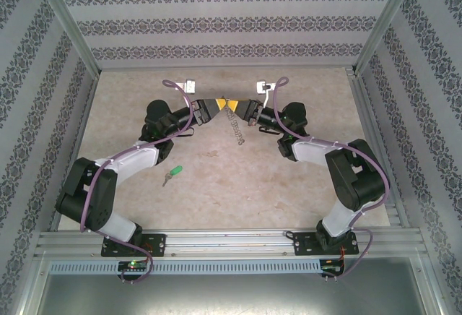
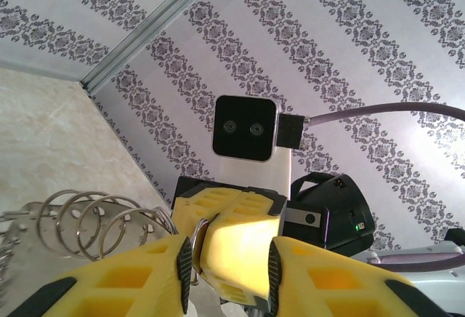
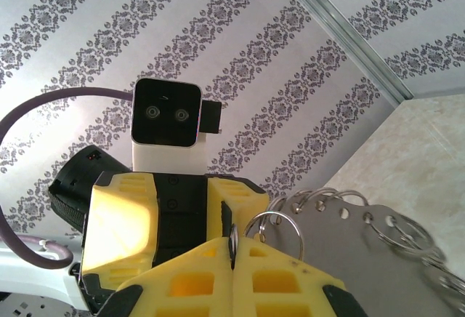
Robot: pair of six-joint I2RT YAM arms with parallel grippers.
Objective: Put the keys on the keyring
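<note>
Far across the mottled beige surface [image 1: 289, 185], your two arms meet tip to tip. Your right gripper [image 1: 239, 105], blocky yellow plastic, is clamped tight on the thin grey wire keyring [image 1: 233, 121], whose metal fringe dangles. Your left gripper [image 1: 219, 104] straddles those tips, half-parted; you cannot tell whether it grips. The small green-headed key [image 1: 173, 174] lies flat near your left arm.
</note>
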